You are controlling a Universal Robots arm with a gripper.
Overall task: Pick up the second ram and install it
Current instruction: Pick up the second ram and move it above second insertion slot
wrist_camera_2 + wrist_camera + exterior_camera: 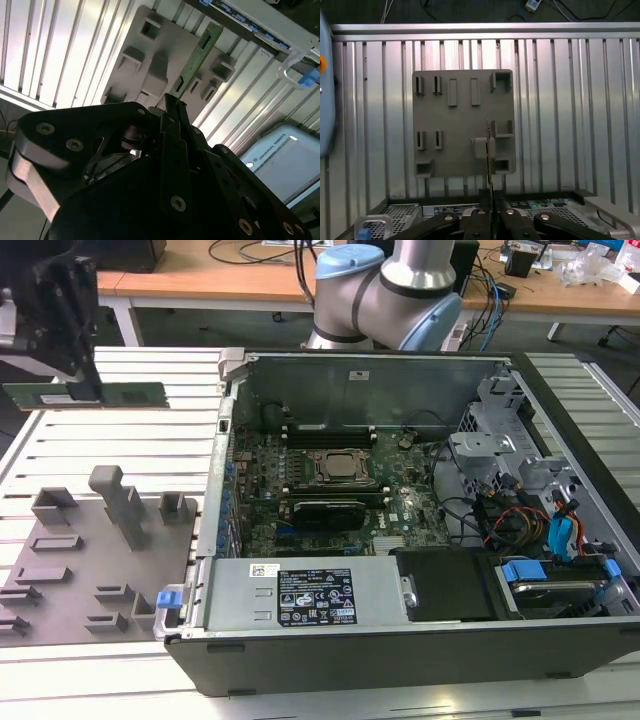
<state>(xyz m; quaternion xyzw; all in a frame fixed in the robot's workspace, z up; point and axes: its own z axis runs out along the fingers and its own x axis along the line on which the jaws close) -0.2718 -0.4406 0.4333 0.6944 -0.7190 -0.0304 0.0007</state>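
Second ram (125, 395) sits clamped between your gripper (84, 390) fingers, which are closed flat on its two faces near the middle of its length. It is a thin, flat green board strip, lying level with its long edge horizontal in the exterior view. It hangs in the air at that view's left, well apart from the open computer case (225, 490). In the second wrist view the strip (201, 52) runs straight out from the black, bolted metal fingers (169, 115). In the first wrist view you see it edge-on as a fine line (488, 145) above the fingertips (481, 214).

Below it lies the grey tray (460, 117), a matte square plate moulded with narrow rectangular slots, boxy raised pockets and one upright post (118, 502). The tray rests on a ribbed, shiny aluminium table (110, 445).

The case is a dark steel box lying on its side. It holds the large green motherboard (262, 505) with its square metal processor socket (343, 466). It also holds a silver box with a printed label (300, 592), tangled coloured cables (520, 520), and a drive with blue plastic tabs (522, 572).
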